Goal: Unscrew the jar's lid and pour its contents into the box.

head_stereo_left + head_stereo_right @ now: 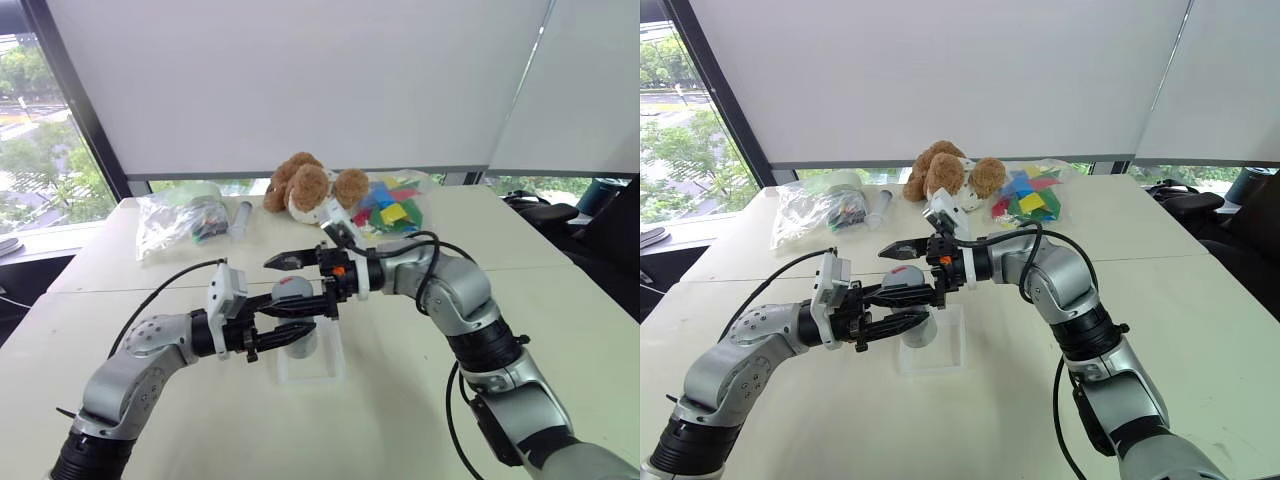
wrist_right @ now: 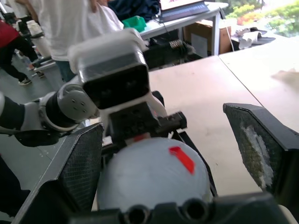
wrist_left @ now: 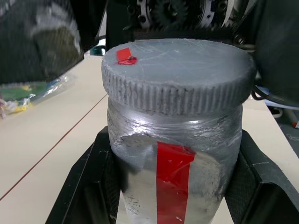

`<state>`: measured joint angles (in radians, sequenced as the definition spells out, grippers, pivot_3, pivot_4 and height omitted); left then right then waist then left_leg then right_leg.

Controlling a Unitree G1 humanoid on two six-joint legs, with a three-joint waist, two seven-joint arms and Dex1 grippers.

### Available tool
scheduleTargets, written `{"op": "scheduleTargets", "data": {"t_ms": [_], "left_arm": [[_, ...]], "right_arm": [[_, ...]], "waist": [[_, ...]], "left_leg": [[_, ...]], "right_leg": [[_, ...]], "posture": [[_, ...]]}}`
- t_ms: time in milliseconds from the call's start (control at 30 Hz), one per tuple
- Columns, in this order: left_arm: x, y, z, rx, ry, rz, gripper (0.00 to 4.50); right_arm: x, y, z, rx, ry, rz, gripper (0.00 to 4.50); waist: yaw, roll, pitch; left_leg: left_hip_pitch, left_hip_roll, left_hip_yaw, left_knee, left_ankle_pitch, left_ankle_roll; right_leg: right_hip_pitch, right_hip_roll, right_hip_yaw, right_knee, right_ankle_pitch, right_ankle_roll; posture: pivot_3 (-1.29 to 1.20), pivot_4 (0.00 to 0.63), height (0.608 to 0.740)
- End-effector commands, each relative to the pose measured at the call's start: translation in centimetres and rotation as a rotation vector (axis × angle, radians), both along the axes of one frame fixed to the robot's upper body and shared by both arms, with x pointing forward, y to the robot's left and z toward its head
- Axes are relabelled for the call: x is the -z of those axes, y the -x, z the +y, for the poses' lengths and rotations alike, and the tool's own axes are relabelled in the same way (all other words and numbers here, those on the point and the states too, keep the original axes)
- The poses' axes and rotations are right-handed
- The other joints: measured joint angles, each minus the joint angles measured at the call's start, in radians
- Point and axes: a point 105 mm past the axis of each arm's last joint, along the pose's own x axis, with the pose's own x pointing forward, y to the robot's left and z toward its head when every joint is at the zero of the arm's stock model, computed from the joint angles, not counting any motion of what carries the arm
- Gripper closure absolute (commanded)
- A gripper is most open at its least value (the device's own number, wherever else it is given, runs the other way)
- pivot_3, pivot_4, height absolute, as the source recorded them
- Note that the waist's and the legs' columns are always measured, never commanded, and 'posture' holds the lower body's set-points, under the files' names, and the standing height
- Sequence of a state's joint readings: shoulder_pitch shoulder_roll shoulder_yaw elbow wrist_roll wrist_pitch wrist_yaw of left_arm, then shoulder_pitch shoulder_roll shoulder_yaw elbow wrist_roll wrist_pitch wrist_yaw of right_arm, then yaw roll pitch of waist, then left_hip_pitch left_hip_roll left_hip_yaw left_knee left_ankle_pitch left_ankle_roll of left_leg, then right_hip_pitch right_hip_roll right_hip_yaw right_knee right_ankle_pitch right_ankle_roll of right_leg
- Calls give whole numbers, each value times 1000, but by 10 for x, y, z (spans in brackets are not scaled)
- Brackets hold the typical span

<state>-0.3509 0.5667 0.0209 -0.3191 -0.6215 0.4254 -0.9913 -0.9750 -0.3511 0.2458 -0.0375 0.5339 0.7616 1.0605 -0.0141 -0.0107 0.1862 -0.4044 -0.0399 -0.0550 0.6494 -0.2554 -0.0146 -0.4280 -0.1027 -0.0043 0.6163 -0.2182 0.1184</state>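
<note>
1. The head views show a pale table (image 1: 400,400) with the two arms meeting over its middle. The left gripper (image 1: 290,335) is clamped around the jar (image 1: 297,340), holding it upright just above the box (image 1: 305,368).
2. The right gripper (image 1: 300,285) reaches in from the right with its fingers spread wide, one above the lid (image 1: 292,290) and one at its near side. It has hold of nothing.
3. The left wrist view gives the jar (image 3: 173,172) up close: a silver-grey body wrapped in crinkled film, with a red strip running down its side. Black fingers (image 3: 84,186) press against both flanks.
4. The same view shows the lid (image 3: 180,74) still on: grey, ribbed around its edge, wider than the jar's neck, with a small red mark near one rim.
5. The right wrist view looks across the lid (image 2: 154,172) from the other side, with the open pads (image 2: 261,140) well apart on either side. People stand behind the table there.
6. The box is a shallow clear tray near the table's middle; whether anything lies in it cannot be told.
7. Along the far edge lie a clear bag (image 1: 180,222), a brown plush toy (image 1: 310,185) and a bag of coloured pieces (image 1: 392,208).
</note>
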Motion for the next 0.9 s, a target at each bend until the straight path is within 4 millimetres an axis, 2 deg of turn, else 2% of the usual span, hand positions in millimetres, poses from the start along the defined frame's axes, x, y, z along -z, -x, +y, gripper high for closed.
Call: {"op": "scheduleTargets", "data": {"t_ms": [33, 267, 467, 700, 900], "left_arm": [[-10, 3, -1, 10, 12, -52, 2319], [-11, 3, -1, 9, 11, -53, 2319], [-11, 4, 0, 6, 7, -52, 2319], [-12, 4, 0, 5, 4, -55, 2319], [-12, 3, 1, 2, 0, -58, 2319]], "right_arm": [[-11, 0, 0, -14, -14, -49, 56], [-9, -11, -13, 11, -21, -39, 56], [-7, -14, -34, -8, -3, -25, 56], [-7, -4, -45, -87, -15, -20, 56], [-13, 1, -43, -124, -45, -38, 56]], "waist": [[0, 0, 0], [1, 0, 0], [0, 0, 0], [0, 0, 0], [0, 0, 0]], "left_leg": [[0, 0, 0, 0, 0, 0], [0, 0, 0, 0, 0, 0], [0, 0, 0, 0, 0, 0], [0, 0, 0, 0, 0, 0], [0, 0, 0, 0, 0, 0]], "right_leg": [[0, 0, 0, 0, 0, 0], [0, 0, 0, 0, 0, 0], [0, 0, 0, 0, 0, 0], [0, 0, 0, 0, 0, 0], [0, 0, 0, 0, 0, 0]], "posture": [[0, 150, 740], [0, 150, 740], [0, 150, 740], [0, 150, 740], [0, 150, 740]]}}
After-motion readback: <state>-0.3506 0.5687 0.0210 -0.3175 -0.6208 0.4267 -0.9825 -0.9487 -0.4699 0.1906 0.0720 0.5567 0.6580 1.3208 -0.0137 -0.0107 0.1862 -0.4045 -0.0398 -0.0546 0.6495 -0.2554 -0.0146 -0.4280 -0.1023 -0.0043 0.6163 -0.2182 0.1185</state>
